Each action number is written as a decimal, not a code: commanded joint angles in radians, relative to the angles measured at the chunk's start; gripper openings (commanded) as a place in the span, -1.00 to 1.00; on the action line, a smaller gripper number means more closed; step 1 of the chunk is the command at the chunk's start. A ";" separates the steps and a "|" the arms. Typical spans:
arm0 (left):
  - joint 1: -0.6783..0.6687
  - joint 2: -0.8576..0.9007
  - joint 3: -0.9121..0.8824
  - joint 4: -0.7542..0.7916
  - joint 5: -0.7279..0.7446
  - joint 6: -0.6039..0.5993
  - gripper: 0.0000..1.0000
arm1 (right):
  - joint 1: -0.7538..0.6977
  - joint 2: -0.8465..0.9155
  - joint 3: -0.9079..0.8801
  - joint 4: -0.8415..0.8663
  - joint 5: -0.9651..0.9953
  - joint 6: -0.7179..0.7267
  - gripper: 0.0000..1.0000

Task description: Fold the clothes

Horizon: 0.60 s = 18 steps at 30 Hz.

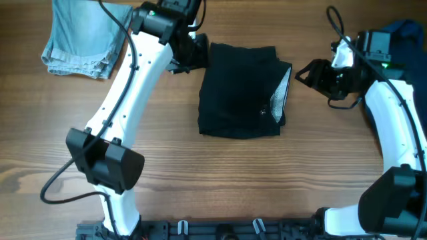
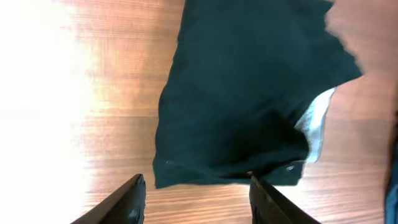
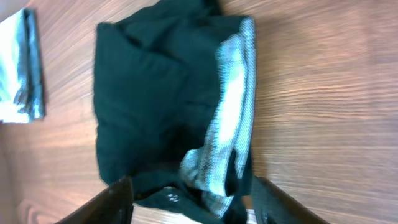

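Two wide, empty claws are seen: left claw (image 2: 196, 190), right claw (image 3: 193, 198). A folded black garment (image 1: 237, 90) is laid between them on the bench (image 1: 267, 173).

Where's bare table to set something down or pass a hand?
Widest free patch: the wood table between the black garment and the near edge. Also bare: outboard of the left arm, nearer than the folded denim. Crowded: both sides of the black garment, where the left gripper and right gripper sit open, and the blue cloth corner.
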 commanded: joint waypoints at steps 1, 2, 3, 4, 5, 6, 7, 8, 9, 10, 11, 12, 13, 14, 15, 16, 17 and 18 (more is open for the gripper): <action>-0.016 0.040 -0.137 0.075 0.069 0.040 -0.13 | 0.055 0.023 0.022 0.032 -0.075 -0.017 -0.20; -0.016 0.043 -0.171 0.115 0.074 0.041 -0.14 | 0.072 0.032 0.022 0.049 -0.101 -0.015 -0.31; -0.016 0.045 -0.209 0.164 0.075 0.035 -0.14 | 0.094 0.050 0.022 0.073 -0.139 -0.014 -0.39; -0.012 0.050 -0.239 0.211 0.083 0.033 -0.16 | 0.113 0.065 0.022 0.091 -0.164 -0.012 -0.47; -0.009 0.053 -0.259 0.243 0.095 0.033 -0.20 | 0.137 0.085 0.022 0.109 -0.180 0.000 -0.50; -0.006 0.056 -0.281 0.282 0.121 0.034 -0.24 | 0.163 0.109 0.022 0.123 -0.179 0.012 -0.58; -0.006 0.060 -0.297 0.316 0.152 0.035 -0.34 | 0.185 0.129 0.022 0.134 -0.179 0.013 -0.67; -0.008 0.071 -0.306 0.344 0.172 0.038 -0.43 | 0.214 0.167 0.022 0.154 -0.179 0.016 -0.75; -0.011 0.082 -0.306 0.352 0.176 0.038 -0.49 | 0.229 0.190 0.022 0.163 -0.178 0.029 -0.80; -0.016 0.092 -0.306 0.362 0.179 0.038 -0.52 | 0.244 0.217 0.022 0.171 -0.179 0.042 -0.83; -0.021 0.103 -0.306 0.369 0.180 0.038 -0.55 | 0.256 0.241 0.022 0.173 -0.179 0.047 -0.87; -0.026 0.115 -0.306 0.374 0.180 0.038 -0.58 | 0.265 0.265 0.022 0.167 -0.174 0.056 -0.91; -0.032 0.129 -0.306 0.377 0.180 0.038 -0.60 | 0.275 0.291 0.022 0.151 -0.160 0.071 -0.91; -0.037 0.142 -0.306 0.377 0.180 0.038 -0.63 | 0.284 0.313 0.022 0.131 -0.138 0.072 -0.91; -0.041 0.150 -0.306 0.377 0.179 0.038 -0.64 | 0.289 0.326 0.022 0.106 -0.103 0.077 -0.91; -0.045 0.162 -0.306 0.381 0.179 0.038 -0.65 | 0.290 0.331 0.022 0.080 -0.062 0.086 -0.91; -0.048 0.169 -0.306 0.386 0.179 0.040 -0.66 | 0.290 0.332 0.022 0.047 -0.016 0.087 -0.91; -0.050 0.180 -0.306 0.396 0.179 0.047 -0.66 | 0.290 0.332 0.022 0.013 0.034 0.087 -0.91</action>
